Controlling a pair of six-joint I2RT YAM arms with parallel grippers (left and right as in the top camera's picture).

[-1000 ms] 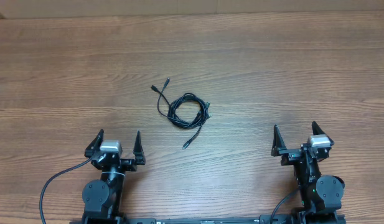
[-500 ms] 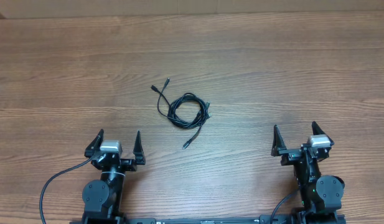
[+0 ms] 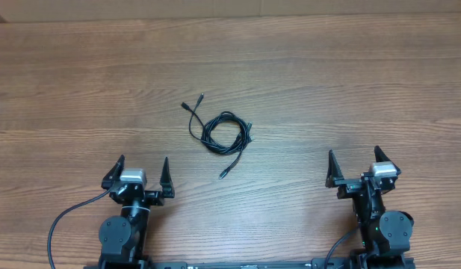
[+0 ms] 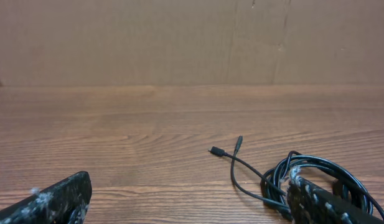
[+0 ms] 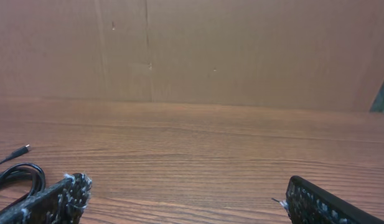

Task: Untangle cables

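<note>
The cables [image 3: 224,134] lie as a small tangled coil of thin black cord in the middle of the wooden table, with plug ends sticking out at the upper left [image 3: 193,103] and lower middle [image 3: 223,175]. The left wrist view shows the coil [image 4: 316,177] at the right, partly behind a finger, with two plugs to its left. The right wrist view shows only a loop [image 5: 17,174] and one plug at the far left. My left gripper [image 3: 137,173] is open and empty near the front edge, below left of the coil. My right gripper [image 3: 356,166] is open and empty at the front right.
The wooden table [image 3: 350,90] spreads out on all sides of the coil. A brown cardboard wall [image 4: 179,37] stands along the far edge. Thicker black arm wires [image 3: 62,224] hang at the front by each arm base.
</note>
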